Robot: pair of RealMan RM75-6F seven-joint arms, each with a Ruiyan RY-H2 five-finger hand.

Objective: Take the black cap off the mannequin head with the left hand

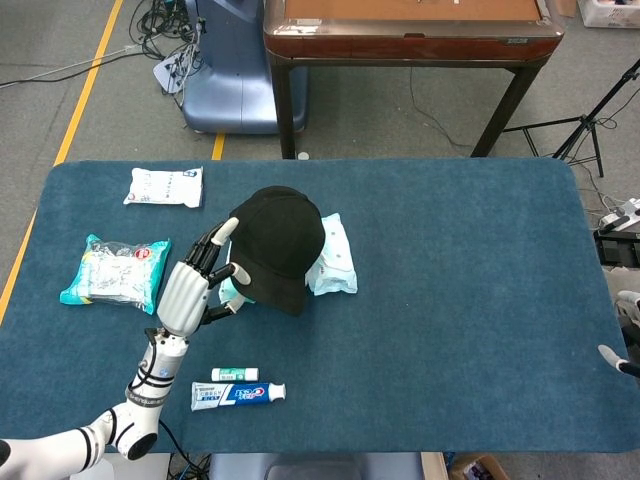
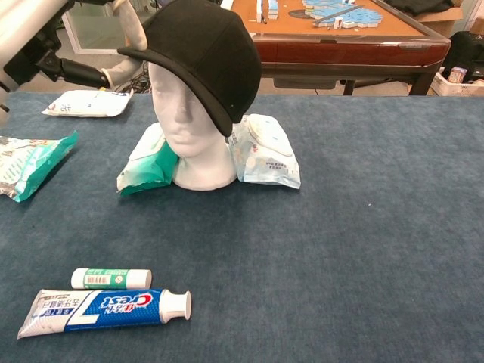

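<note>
One hand is working at this moment: the left hand (image 1: 190,291) is reaching to the black cap (image 1: 275,243) from the left side, and its fingers (image 2: 134,29) are gripping the brim of the cap, one above the brim edge and one under it, as the chest view is showing. The cap is sitting tilted on the white mannequin head (image 2: 185,128), with the brim raised so that the face is showing below it, while the right end of the brim is hanging lower at the right side of the head. The mannequin head is standing upright on the blue table (image 1: 460,300), a little left of the middle. A green packet (image 2: 144,165) is lying against its base on the left and a pale wipes pack (image 2: 266,153) is touching it on the right. Near the front edge of the table a toothpaste tube (image 2: 102,311) is lying flat, and a small white stick (image 2: 111,278) is lying just beside it, a bit further from the edge. At the left side a teal snack bag (image 1: 113,269) is lying, and behind it a white packet (image 1: 165,186) is lying near the far edge. Only a small part of the right hand (image 1: 622,362) is showing at the right border of the head view, and I cannot tell how its fingers are lying.
</note>
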